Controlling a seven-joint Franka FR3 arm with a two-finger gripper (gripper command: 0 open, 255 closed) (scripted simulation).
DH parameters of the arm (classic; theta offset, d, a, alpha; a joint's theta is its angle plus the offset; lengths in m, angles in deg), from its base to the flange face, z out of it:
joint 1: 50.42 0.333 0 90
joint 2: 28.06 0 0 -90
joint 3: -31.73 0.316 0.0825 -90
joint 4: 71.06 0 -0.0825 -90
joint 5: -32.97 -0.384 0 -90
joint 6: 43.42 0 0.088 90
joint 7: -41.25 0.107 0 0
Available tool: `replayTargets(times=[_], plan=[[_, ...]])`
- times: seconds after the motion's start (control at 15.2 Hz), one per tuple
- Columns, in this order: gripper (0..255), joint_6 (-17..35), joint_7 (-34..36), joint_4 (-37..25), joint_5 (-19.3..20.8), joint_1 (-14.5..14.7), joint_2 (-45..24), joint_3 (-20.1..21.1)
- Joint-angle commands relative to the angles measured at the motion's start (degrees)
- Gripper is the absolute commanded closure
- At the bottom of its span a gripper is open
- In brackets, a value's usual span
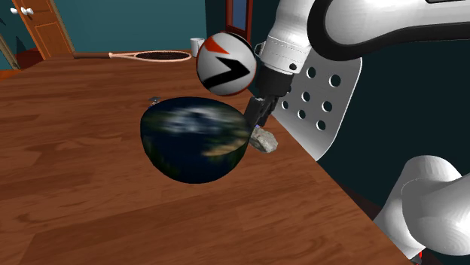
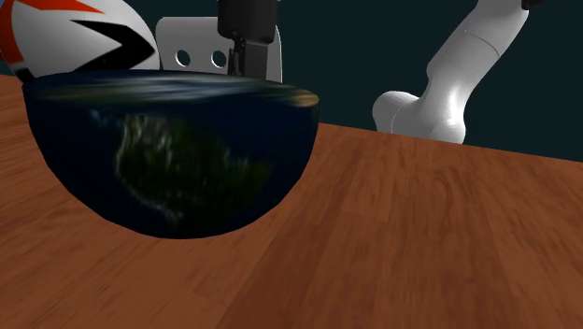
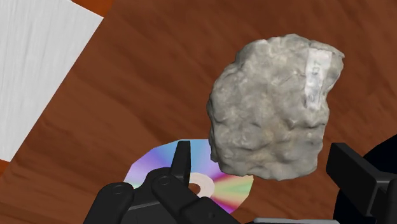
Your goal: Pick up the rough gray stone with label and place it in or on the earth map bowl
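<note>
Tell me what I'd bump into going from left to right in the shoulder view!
brown door → earth map bowl → gray stone → white panel with holes

- Shoulder view: a high camera beside the base of the arm [image 1: 301, 30], looking down across the wooden desk [image 1: 90, 181] to its far edge, where a tennis racket [image 1: 151, 56] lies. The arm enters from the upper right.
- Second exterior view: set low, almost at desk level and very close to the earth-map bowl [image 2: 168, 150], facing across the desk toward the arm's white lower links.
- Wrist view: close above the desk, looking along the black fingers [image 3: 359, 178] onto the grey stone [image 3: 273, 108] and a shiny disc [image 3: 226, 188].
- Shared ground: both exterior views take in the bowl and the red, black and white ball [image 1: 224, 64]. The shoulder and wrist views share the stone.
</note>
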Motion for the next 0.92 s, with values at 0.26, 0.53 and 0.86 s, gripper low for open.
replayTargets(times=[0.26,0.53,0.86], plan=[[255,-0.08,0.16,0.18,-0.05,0.17,-0.08,0.26],[255,-0.09,0.19,0.18,-0.06,0.18,-0.07,0.28],[255,-1.49,0.32,-1.42,0.20,0.06,-0.29,0.03]])
